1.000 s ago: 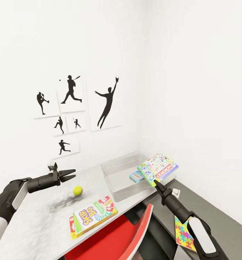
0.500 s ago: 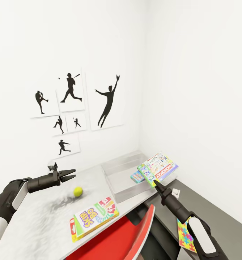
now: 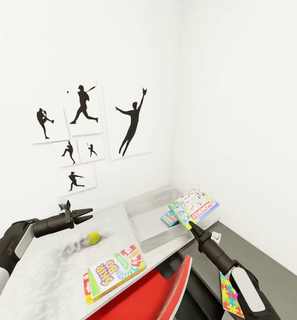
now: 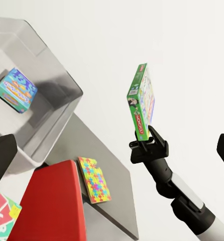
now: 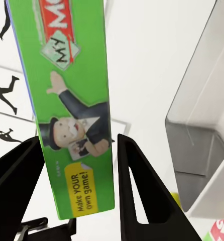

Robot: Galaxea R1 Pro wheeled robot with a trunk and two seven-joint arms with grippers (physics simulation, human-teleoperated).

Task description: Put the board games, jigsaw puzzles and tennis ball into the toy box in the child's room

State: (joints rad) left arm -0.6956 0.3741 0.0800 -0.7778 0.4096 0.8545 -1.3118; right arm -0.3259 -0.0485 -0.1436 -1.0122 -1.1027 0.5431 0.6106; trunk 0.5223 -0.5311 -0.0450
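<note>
Gripping green-edged "Make YOUR own game!" box (image 5: 77,110)

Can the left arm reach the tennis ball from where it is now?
Probably yes. The left end effector hovers open just above the tennis ball, and nothing lies between them on the table.

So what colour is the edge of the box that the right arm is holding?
Bright green, with a cartoon man printed on it; the right wrist view shows it best.

table (image 3: 41,271): pale, matt, mottled | toy box (image 3: 141,209): grey, smooth | chair (image 3: 139,298): red, glossy
</note>
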